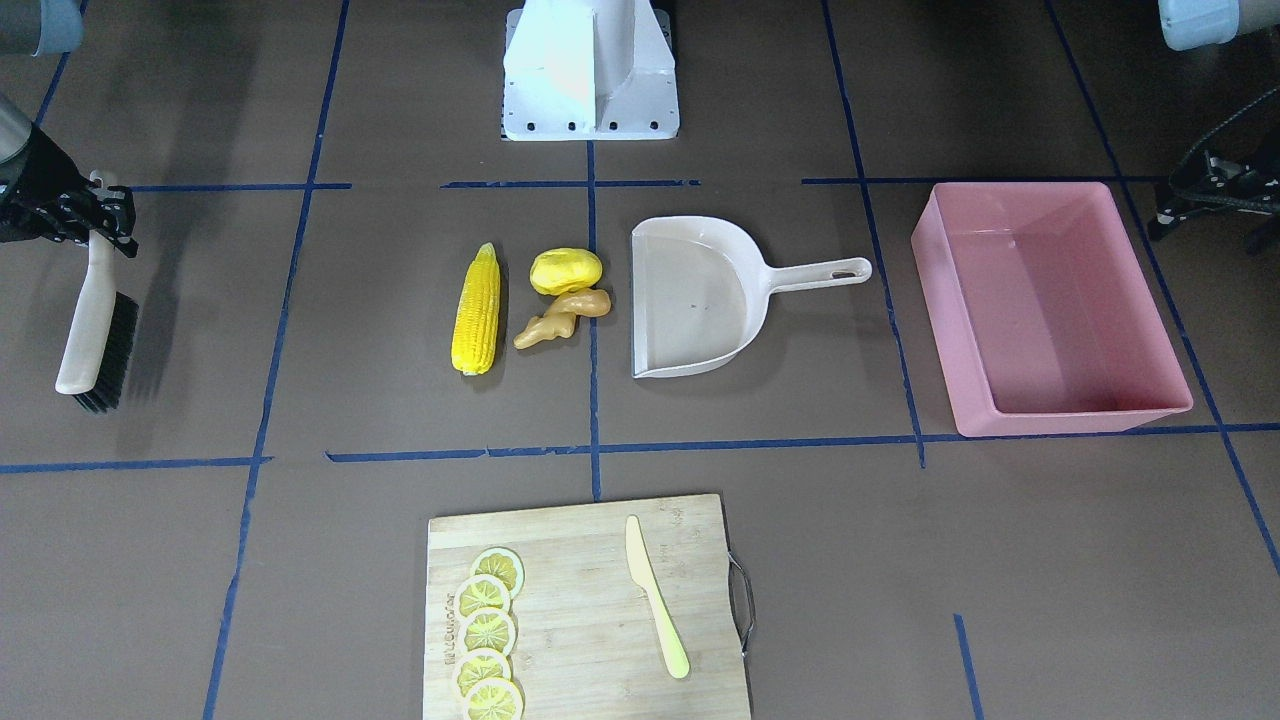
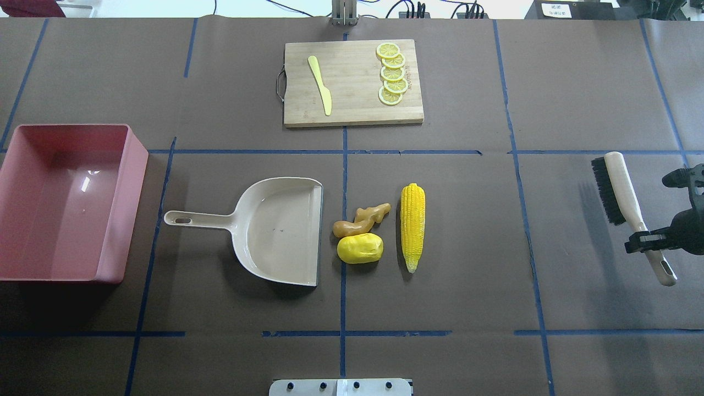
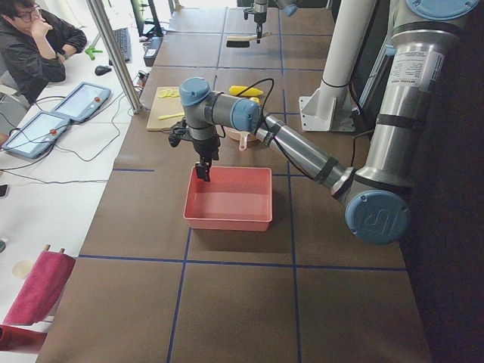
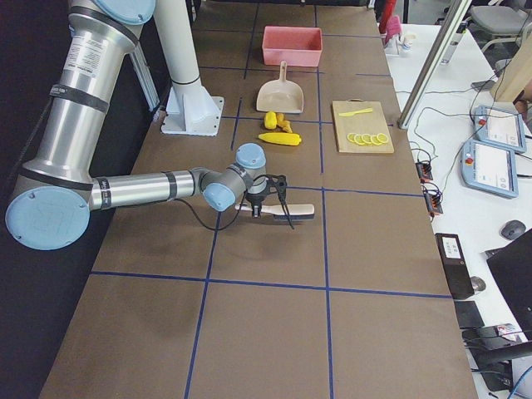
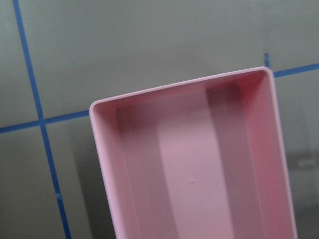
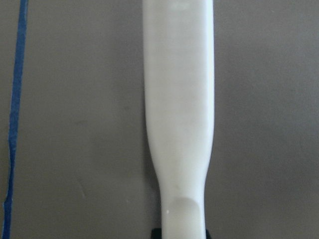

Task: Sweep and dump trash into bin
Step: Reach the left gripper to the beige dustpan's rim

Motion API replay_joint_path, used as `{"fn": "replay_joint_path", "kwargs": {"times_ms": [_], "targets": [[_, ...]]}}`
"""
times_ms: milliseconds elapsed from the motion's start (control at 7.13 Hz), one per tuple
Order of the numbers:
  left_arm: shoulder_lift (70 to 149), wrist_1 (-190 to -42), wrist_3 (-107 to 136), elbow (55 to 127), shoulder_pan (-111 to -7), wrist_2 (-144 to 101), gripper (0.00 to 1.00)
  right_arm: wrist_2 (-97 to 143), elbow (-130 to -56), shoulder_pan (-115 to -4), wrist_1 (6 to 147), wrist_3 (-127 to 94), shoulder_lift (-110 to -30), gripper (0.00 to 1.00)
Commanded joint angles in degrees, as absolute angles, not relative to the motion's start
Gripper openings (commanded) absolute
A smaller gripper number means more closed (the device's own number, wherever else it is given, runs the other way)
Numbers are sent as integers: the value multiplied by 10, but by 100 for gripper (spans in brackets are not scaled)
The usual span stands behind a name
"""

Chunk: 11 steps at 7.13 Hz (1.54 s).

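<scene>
Brown paper tabletop [image 2: 467,275] bears ribbed corn [image 2: 412,225], knobbly ginger [image 2: 366,217].

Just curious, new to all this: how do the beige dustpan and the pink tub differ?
The dustpan is beige, shallow, open at the front, with a long handle. The tub is pink, deeper, larger, walled on all four sides, with no handle. Both are empty.
</scene>
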<state>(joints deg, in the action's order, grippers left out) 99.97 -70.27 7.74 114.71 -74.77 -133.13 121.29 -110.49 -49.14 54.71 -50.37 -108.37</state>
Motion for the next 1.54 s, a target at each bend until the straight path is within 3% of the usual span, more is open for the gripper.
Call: {"fn": "replay_joint_path", "kwargs": {"times_ms": [0, 281, 561, 842, 1403], "targets": [[1009, -791, 76, 1168, -681, -1327, 100, 1211, -1106, -491, 548, -505, -1084, 0], [1006, -951, 45, 1170, -618, -1316, 100, 1211, -1105, -491, 548, -505, -1084, 0], [1012, -1011, 43, 1188, -528, -1264, 99, 1211, -1106, -491, 548, -505, -1085, 0], [1027, -1006, -12, 1187, -440, -1227, 99, 1211, -1106, -491, 548, -505, -1085, 0], [1126, -809, -240, 1167, -435, -1206, 98, 1211, -1106, -491, 547, -505, -1086, 0]]}}
